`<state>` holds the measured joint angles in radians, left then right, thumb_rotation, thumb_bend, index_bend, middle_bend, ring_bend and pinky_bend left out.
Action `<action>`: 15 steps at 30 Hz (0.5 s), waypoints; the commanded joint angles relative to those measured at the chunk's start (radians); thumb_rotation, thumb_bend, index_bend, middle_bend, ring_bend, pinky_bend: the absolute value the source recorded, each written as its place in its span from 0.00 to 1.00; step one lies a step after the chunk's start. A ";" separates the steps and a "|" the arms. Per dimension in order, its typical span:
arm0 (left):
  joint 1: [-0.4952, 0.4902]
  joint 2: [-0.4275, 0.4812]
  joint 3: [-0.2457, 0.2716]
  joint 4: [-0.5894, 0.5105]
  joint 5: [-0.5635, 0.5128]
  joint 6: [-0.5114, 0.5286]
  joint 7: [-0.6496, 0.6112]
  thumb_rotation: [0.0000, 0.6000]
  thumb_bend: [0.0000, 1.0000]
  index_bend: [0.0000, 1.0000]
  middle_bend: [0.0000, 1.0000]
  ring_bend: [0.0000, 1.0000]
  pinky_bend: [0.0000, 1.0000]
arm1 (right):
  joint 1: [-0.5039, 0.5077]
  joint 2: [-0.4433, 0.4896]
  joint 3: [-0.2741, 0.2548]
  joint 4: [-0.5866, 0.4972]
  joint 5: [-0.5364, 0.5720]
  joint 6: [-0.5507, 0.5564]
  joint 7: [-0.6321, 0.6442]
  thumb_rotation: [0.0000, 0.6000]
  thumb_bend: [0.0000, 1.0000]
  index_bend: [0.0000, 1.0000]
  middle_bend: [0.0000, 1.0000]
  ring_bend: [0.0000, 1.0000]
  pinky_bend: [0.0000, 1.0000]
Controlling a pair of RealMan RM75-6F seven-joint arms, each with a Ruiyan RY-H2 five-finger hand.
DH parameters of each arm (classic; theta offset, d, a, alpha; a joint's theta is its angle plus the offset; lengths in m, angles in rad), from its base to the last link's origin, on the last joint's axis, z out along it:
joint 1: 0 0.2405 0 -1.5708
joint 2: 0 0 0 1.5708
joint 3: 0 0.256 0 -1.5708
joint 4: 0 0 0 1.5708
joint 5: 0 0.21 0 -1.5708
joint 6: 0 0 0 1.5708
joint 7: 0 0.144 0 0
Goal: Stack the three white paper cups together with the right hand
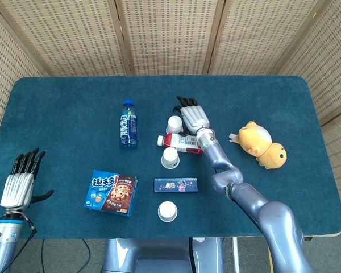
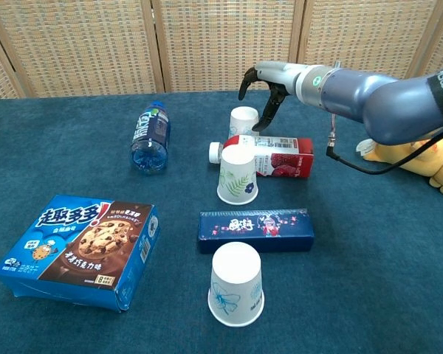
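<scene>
Three white paper cups stand upside down in a line: the far cup (image 1: pixel 174 124) (image 2: pixel 244 122), the middle cup (image 1: pixel 170 158) (image 2: pixel 237 174) with a leaf print, and the near cup (image 1: pixel 167 211) (image 2: pixel 236 285). My right hand (image 1: pixel 191 116) (image 2: pixel 264 81) hovers just right of and above the far cup, fingers apart and curved down, holding nothing. My left hand (image 1: pixel 18 182) stays at the table's near-left edge, fingers spread and empty.
A red bottle (image 1: pixel 184 143) (image 2: pixel 269 155) lies between the far and middle cups. A dark flat box (image 1: pixel 175 185) (image 2: pixel 255 229) lies between the middle and near cups. A blue bottle (image 1: pixel 128 124), a cookie box (image 1: pixel 110 193) and a yellow plush toy (image 1: pixel 261 144) lie around them.
</scene>
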<state>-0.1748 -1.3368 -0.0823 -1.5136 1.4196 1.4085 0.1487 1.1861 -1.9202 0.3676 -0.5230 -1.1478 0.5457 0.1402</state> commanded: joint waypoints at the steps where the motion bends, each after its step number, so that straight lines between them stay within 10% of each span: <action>1: -0.002 -0.001 0.002 0.001 0.000 -0.004 -0.001 1.00 0.12 0.02 0.00 0.00 0.00 | 0.013 -0.014 -0.011 0.026 -0.017 -0.016 0.018 1.00 0.32 0.31 0.02 0.00 0.00; 15: -0.007 -0.004 0.009 0.006 -0.001 -0.016 -0.011 1.00 0.12 0.02 0.00 0.00 0.00 | 0.049 -0.068 -0.024 0.134 -0.049 -0.050 0.085 1.00 0.32 0.39 0.05 0.00 0.00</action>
<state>-0.1814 -1.3405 -0.0736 -1.5080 1.4186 1.3924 0.1381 1.2317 -1.9837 0.3450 -0.3943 -1.1939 0.4991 0.2207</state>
